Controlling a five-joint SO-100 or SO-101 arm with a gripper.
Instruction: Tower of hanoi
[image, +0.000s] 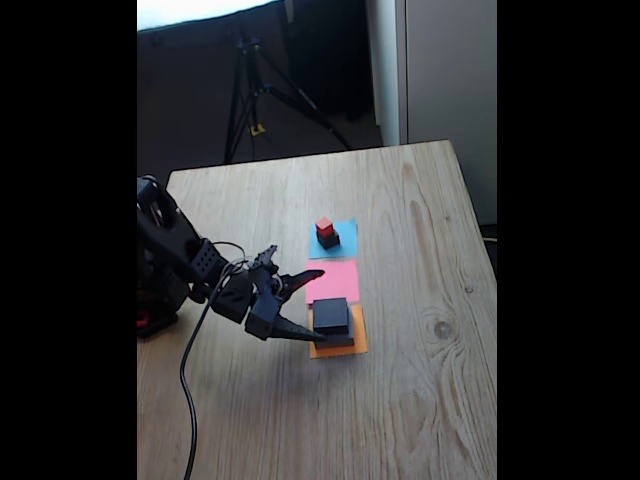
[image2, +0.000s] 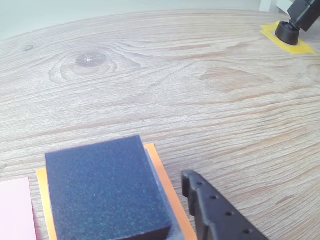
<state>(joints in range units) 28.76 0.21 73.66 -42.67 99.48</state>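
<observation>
On the blue paper (image: 343, 238) a tiny red cube (image: 324, 226) rests on a small dark grey block (image: 328, 240). The pink paper (image: 335, 279) is bare. On the orange paper (image: 352, 345) the medium black block (image: 331, 314) sits on a wide flat grey block (image: 338, 340). My gripper (image: 318, 305) is open just left of that stack, one finger over the pink paper's edge and the other low beside the orange paper. In the wrist view the black block (image2: 107, 192) lies close below on the orange paper (image2: 161, 167), with one of my fingers (image2: 215, 212) to its right.
The wooden table (image: 420, 400) has room to the right and front of the papers. My arm's cable (image: 188, 380) trails over the front left. A tripod (image: 255, 90) stands behind the table. A black foot on yellow tape (image2: 287, 32) is at the far edge in the wrist view.
</observation>
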